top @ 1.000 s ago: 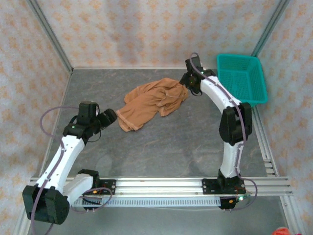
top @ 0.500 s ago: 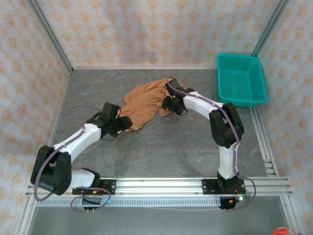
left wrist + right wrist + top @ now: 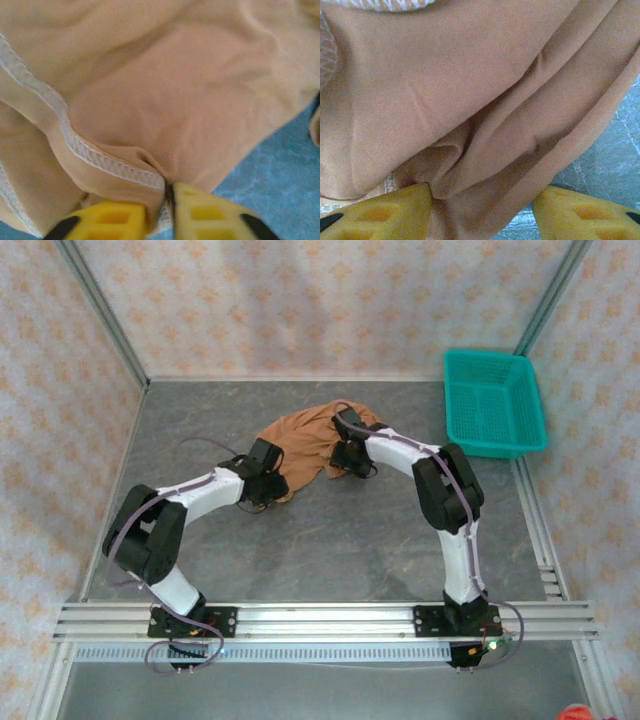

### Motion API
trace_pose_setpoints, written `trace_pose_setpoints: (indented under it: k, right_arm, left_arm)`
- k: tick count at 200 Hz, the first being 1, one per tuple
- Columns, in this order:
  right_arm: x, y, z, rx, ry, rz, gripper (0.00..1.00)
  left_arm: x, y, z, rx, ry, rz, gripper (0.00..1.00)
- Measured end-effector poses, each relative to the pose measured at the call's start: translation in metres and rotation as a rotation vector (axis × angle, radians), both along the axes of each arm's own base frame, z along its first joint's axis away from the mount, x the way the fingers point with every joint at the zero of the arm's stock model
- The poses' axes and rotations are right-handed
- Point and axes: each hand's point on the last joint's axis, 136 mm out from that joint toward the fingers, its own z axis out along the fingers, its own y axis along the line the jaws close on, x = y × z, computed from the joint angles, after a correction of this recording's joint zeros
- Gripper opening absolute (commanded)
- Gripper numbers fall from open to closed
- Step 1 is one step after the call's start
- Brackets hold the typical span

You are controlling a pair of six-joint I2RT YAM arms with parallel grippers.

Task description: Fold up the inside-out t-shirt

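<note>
The inside-out t-shirt (image 3: 305, 438) lies crumpled in a tan heap near the middle of the table. My left gripper (image 3: 272, 480) sits at its near-left edge. In the left wrist view this gripper (image 3: 169, 192) is shut on the cloth (image 3: 175, 100), pinching a fold beside a white stitched seam (image 3: 75, 145). My right gripper (image 3: 346, 454) is at the heap's right side. Seen from the right wrist, it (image 3: 480, 200) stands open, its yellow fingers wide apart over bunched folds of the shirt (image 3: 445, 90). The left finger (image 3: 380, 212) touches the cloth.
A teal mesh basket (image 3: 490, 356) stands at the back right corner. Grey table (image 3: 330, 540) stretches bare in front of the shirt. Metal frame posts and patterned walls close in the sides and back.
Both arms have reached inward to the shirt from its left and right. The left gripper has shut on the near-left edge. The right gripper's fingers have narrowed around the folds.
</note>
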Motion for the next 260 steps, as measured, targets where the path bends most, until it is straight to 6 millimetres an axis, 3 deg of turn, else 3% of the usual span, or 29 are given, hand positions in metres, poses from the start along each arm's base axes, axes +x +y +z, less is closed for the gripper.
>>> trace_pose_setpoints:
  k: [29, 54, 76, 96, 119, 140, 158, 178, 209, 234, 260]
  right_arm:
    - [-0.003, -0.013, -0.004, -0.048, 0.025, -0.014, 0.0]
    - [0.003, -0.01, 0.001, -0.028, 0.008, -0.012, 0.0]
    - [0.003, -0.011, 0.018, -0.02, -0.011, -0.001, 0.0]
    - [0.006, -0.021, 0.068, 0.005, -0.092, -0.005, 0.0]
    - [0.01, -0.05, 0.17, 0.077, -0.296, -0.057, 0.0]
    - [-0.004, -0.09, 0.266, 0.143, -0.504, -0.13, 0.0]
    - [-0.026, -0.115, 0.323, 0.179, -0.636, -0.169, 0.0]
    - [-0.049, -0.121, 0.356, 0.216, -0.711, -0.161, 0.0]
    - [-0.067, -0.127, 0.374, 0.218, -0.733, -0.147, 0.0]
    - [-0.079, -0.138, 0.397, 0.193, -0.78, -0.152, 0.0]
    - [-0.081, -0.149, 0.418, 0.176, -0.833, -0.171, 0.0]
  left_arm:
    - [0.002, 0.01, 0.006, 0.062, 0.003, 0.022, 0.0]
    - [0.006, 0.02, 0.034, 0.1, -0.022, 0.021, 0.0]
    - [0.016, 0.04, 0.094, 0.113, -0.123, 0.044, 0.0]
    - [0.023, 0.065, 0.162, 0.117, -0.261, 0.088, 0.0]
    - [0.015, 0.107, 0.232, 0.138, -0.412, 0.167, 0.0]
    - [-0.001, 0.136, 0.27, 0.176, -0.486, 0.223, 0.0]
    - [-0.01, 0.142, 0.288, 0.188, -0.517, 0.226, 0.0]
    - [-0.016, 0.141, 0.3, 0.186, -0.532, 0.205, 0.0]
    - [-0.023, 0.138, 0.322, 0.177, -0.561, 0.179, 0.0]
    - [-0.036, 0.14, 0.355, 0.182, -0.646, 0.168, 0.0]
    - [-0.041, 0.143, 0.376, 0.2, -0.705, 0.16, 0.0]
